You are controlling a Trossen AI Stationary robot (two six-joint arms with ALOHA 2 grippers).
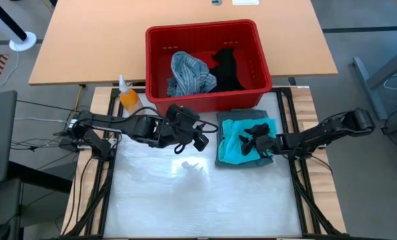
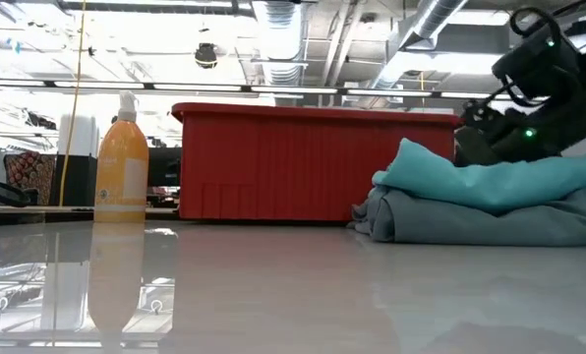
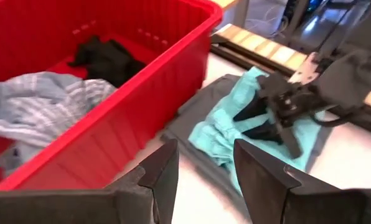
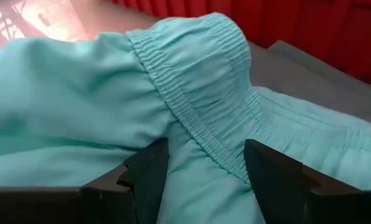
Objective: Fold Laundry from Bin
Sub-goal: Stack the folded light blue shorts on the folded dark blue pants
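Garments number four in all: two lie in the bin (image 1: 262,63), a blue-grey striped shirt (image 1: 187,72) on its left side and a black garment (image 1: 226,67) on its right; two are stacked on the bench (image 1: 185,200) just in front of the bin's right half, a turquoise garment (image 1: 235,143) lying on a folded grey-green garment (image 2: 470,221). One red bin stands at the bench's far edge; one orange bottle (image 1: 128,97) stands just beside the bin's left front corner. Two arms reach inward from the bench's side edges; the left arm stretches level toward the middle, its left gripper (image 3: 204,168) hanging above the bench in front of the bin's left half, fingers parted and empty; the right arm reaches in from the right edge, its right gripper (image 4: 204,162) low over the turquoise garment, fingers spread apart to either side of the elastic waistband (image 4: 198,93), not closed on the cloth.
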